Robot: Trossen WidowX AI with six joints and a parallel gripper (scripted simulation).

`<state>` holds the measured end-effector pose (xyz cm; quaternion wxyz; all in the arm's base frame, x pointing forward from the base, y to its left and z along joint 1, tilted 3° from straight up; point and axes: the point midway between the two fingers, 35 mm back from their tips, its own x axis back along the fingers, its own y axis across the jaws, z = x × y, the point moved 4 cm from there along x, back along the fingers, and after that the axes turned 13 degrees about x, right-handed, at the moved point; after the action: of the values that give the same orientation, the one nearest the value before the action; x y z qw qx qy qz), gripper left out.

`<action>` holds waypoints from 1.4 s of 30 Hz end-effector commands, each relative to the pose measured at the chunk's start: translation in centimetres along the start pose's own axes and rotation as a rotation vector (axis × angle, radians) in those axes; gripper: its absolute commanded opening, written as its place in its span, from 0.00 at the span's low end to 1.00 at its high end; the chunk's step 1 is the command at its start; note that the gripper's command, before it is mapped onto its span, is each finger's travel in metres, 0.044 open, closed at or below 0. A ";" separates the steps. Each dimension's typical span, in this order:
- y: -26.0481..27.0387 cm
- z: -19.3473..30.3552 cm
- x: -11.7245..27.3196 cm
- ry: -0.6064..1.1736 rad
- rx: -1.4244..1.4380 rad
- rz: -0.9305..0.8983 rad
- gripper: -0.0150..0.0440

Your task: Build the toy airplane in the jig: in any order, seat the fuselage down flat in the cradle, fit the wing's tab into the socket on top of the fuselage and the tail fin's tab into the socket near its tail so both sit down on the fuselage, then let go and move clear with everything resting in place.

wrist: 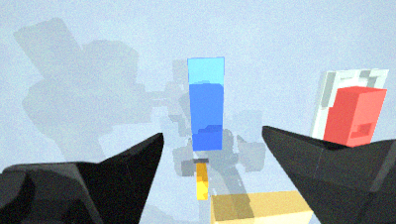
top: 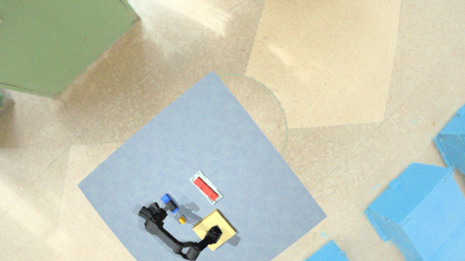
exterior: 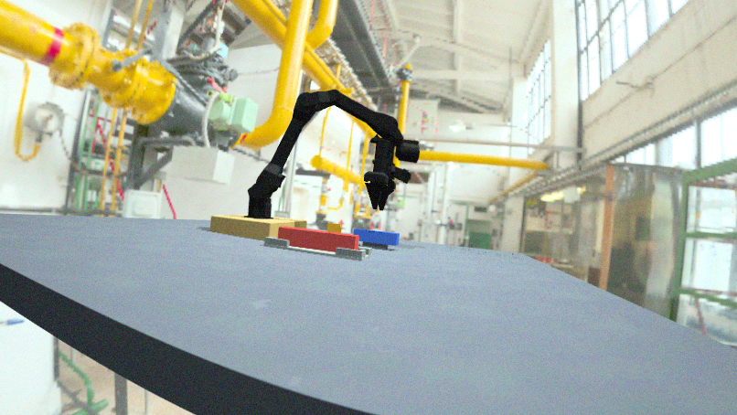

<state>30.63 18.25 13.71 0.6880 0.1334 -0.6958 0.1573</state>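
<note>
The red fuselage (top: 205, 188) (exterior: 316, 239) (wrist: 342, 119) lies lengthwise in the pale grey cradle (top: 198, 173) (exterior: 352, 254) (wrist: 320, 116) and looks level, with a socket showing on its top. The blue wing (top: 165, 198) (exterior: 376, 237) (wrist: 205, 109) lies apart from it on the table, its underside shadowed. The small yellow tail fin (top: 182, 219) (exterior: 334, 227) (wrist: 202, 180) stands near one end of the wing. My gripper (exterior: 379, 207) (wrist: 213, 134) is open and empty, raised above the wing, with its fingers to either side of the wing in the wrist view. The arm partly covers the wing in the top view.
The arm's base stands on a tan block (top: 219, 218) (exterior: 242, 227) (wrist: 257, 205), close to the tail fin and the cradle's near end. The blue-grey table (top: 226, 129) (exterior: 412, 309) extends beyond the cradle to its edges.
</note>
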 end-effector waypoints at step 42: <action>-0.1 -0.2 -9.1 -0.005 -0.024 0.001 1.00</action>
<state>31.01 17.98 4.91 0.6886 0.1248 -0.6987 0.1482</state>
